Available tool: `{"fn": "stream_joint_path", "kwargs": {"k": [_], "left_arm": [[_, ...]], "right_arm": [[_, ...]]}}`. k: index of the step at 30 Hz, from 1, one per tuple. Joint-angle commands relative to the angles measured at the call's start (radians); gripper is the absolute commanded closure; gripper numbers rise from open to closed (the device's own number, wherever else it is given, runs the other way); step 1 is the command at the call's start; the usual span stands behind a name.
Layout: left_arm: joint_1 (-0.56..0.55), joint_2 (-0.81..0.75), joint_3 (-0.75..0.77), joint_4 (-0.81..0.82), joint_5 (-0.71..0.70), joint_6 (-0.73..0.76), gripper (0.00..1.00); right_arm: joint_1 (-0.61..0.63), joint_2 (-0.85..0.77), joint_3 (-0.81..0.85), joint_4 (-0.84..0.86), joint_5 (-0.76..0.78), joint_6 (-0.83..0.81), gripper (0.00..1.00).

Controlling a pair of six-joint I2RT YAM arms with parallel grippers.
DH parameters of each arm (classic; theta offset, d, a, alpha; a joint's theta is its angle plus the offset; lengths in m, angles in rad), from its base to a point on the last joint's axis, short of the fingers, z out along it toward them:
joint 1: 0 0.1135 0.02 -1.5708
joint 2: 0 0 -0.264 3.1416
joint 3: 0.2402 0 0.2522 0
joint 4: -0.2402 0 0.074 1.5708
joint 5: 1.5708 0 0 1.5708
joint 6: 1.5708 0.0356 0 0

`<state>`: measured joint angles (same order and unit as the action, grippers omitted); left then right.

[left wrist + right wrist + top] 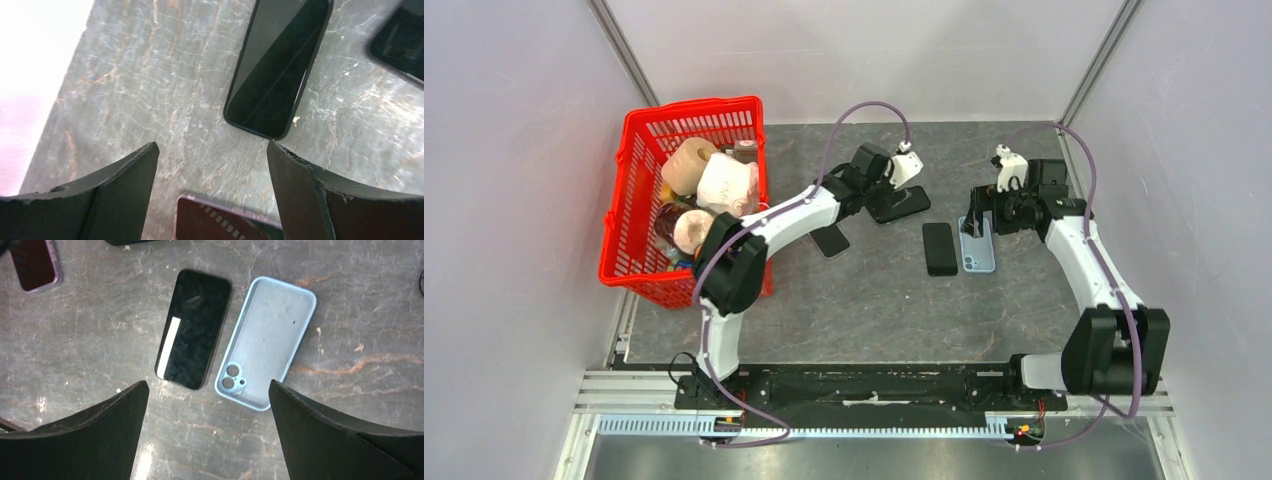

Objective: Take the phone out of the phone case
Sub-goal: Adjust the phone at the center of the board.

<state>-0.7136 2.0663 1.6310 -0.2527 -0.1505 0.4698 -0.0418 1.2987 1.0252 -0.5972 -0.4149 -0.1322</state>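
Right wrist view shows it best: the slim black glass-fronted phone (194, 350) lies flat, screen up, on the grey marbled tabletop (350, 440). It's out of the pale blue soft phone case (266, 342), which sits empty just beside it, inside up, round camera cutouts showing. The right gripper (207, 385) hangs above both, spread wide, holding nothing. The left gripper (212, 145) is gaping too, empty, over another dark phone (277, 65).
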Motion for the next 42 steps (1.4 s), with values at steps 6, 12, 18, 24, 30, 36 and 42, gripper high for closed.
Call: {"fn": "stream_joint_path", "kwargs": {"k": [6,12,18,24,30,36,42], "left_arm": [[-0.003,-0.402,-0.182,-0.011,0.082,-0.07,0.1],[-0.003,-0.629,-0.326,-0.062,0.112,-0.056,0.08],[-0.003,-0.779,-0.42,-0.093,0.114,-0.019,0.08],[-0.003,-0.81,-0.459,-0.108,0.079,-0.006,0.08],[-0.003,-0.82,-0.464,-0.108,0.069,0.0,0.08],[-0.003,-0.832,-0.452,-0.106,0.058,0.003,0.08],[-0.003,-0.84,-0.454,-0.103,0.045,0.0,0.08]], "right_arm": [[0.119,0.332,0.28,0.163,0.139,0.018,0.03],[0.223,0.626,0.543,0.233,0.287,0.014,0.03],[0.266,0.886,0.795,0.24,0.348,0.006,0.03],[0.299,1.062,0.968,0.168,0.403,-0.063,0.04],[0.321,1.061,0.936,0.116,0.437,-0.143,0.08],[0.339,0.994,0.846,0.002,0.427,-0.206,0.14],[0.377,0.903,0.71,-0.056,0.385,-0.231,0.19]]}}
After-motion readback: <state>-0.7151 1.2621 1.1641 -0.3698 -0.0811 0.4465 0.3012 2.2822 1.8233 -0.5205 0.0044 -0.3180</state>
